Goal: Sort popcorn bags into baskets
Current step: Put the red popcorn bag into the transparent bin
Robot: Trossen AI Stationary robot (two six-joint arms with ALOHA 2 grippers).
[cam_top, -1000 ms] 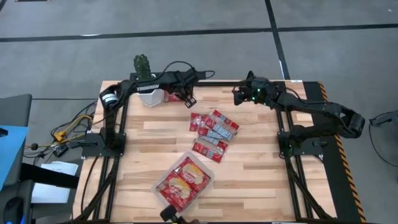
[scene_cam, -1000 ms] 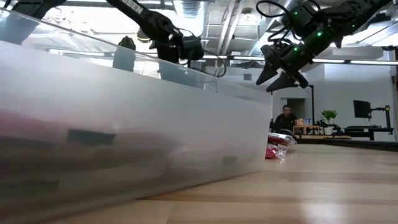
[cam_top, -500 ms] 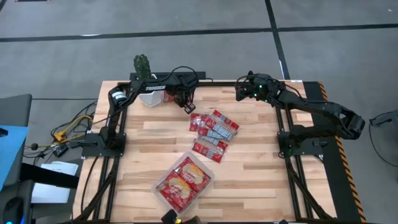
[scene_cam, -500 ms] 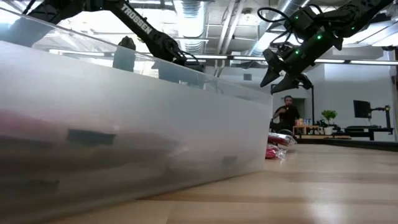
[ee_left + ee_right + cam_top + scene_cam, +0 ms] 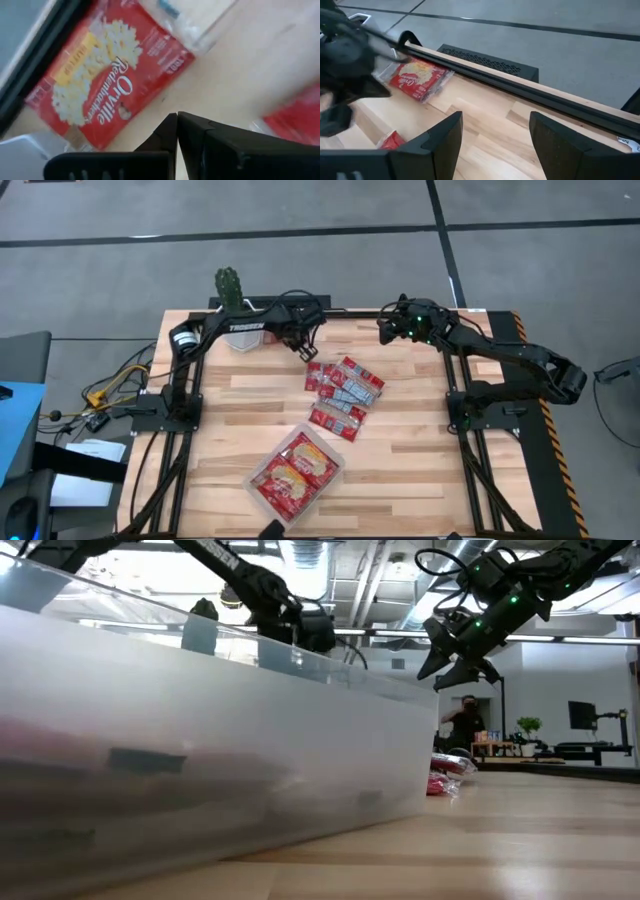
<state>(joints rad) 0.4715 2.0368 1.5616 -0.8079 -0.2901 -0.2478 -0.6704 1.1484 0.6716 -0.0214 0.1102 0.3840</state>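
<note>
A: Now, positions. Left gripper (image 5: 303, 348) hangs low toward 12 o'clock of the table (image 5: 420, 450), fingers pressed together, nothing between them. Right gripper (image 5: 385, 332) waits toward 1 o'clock, fingers spread wide, empty.

B: Packets?

A: Loose cluster of popcorn bags (image 5: 343, 392) at table centre, overlapping, just off the left gripper's tips. One stray bag (image 5: 107, 72) lies flat by the rear frame rail at 12 o'clock, next to the white cactus pot (image 5: 241, 332). The clear tray (image 5: 296, 471) at 6 o'clock holds several red bags already.

B: Handling?

A: My judgement: light, flat, thin, pliant. The clear wrap looks slick, and a packet lying flush on wood gives little edge. Best to pinch a short end or a corner lifted by its neighbour; a mid-face grip would likely skate off. Overlapped ones may drag a second along.

B: Surface, room?

A: Pale wooden planks, smooth, black frame rails around. Low view looks past the tray wall; beyond, an open room with ceiling ducts, a person (image 5: 462, 722) seated far back, a monitor, a potted plant.
</note>
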